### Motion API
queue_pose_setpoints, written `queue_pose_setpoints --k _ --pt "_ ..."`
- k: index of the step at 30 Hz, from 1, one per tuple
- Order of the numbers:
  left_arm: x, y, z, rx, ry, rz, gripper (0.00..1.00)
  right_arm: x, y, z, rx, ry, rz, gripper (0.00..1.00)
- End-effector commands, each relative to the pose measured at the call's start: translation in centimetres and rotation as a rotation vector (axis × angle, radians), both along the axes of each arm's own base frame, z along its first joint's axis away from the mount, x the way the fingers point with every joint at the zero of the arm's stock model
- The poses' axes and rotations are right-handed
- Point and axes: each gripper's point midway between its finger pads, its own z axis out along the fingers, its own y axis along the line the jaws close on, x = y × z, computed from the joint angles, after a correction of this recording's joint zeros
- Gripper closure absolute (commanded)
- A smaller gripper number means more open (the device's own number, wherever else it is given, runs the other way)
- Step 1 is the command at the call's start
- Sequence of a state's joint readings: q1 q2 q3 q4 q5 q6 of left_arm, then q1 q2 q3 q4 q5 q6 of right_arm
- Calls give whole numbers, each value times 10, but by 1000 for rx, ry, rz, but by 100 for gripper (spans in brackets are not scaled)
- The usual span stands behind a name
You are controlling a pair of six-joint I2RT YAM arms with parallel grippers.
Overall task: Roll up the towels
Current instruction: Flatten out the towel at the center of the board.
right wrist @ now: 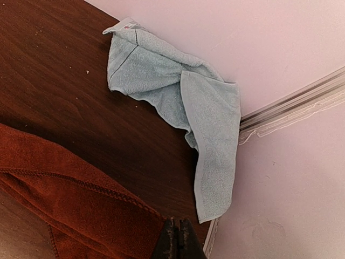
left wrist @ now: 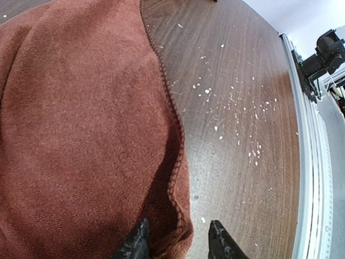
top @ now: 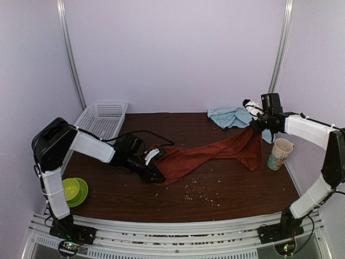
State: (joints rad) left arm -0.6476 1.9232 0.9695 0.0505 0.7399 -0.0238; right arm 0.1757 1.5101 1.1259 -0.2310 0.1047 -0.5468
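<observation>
The rust-red towel stretches along the worktop, its long axis running from the paper cup toward the left arm. The right gripper is clamped on the cup-side end. The left gripper straddles the far corner, jaws apart.

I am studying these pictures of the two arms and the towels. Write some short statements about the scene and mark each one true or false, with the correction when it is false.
1. The rust-red towel is already rolled. False: it lies stretched out, unrolled.
2. The light-blue towel lies crumpled by the far wall. True.
3. The right gripper has its jaws shut on the rust-red towel. True.
4. The cup stands inside the white basket. False: it stands at the right side, and the basket is at the far left.
5. The left gripper holds the light-blue towel. False: its jaws straddle the rust-red towel's edge.
</observation>
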Motion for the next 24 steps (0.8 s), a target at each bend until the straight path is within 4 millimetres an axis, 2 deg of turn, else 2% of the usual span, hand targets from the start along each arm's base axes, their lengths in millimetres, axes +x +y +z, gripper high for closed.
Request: queue_pose_setpoints --k 1,8,13,24 --pt "5 6 10 -16 -39 12 61 -1 3 4 0 -17 6 100" --pt "7 13 3 8 -37 31 62 -1 5 3 2 -16 9 100" --pt "7 14 2 8 -39 33 72 -2 5 2 -1 -12 8 100" --pt "14 3 11 -42 -39 16 79 -3 5 4 -1 -15 10 100"
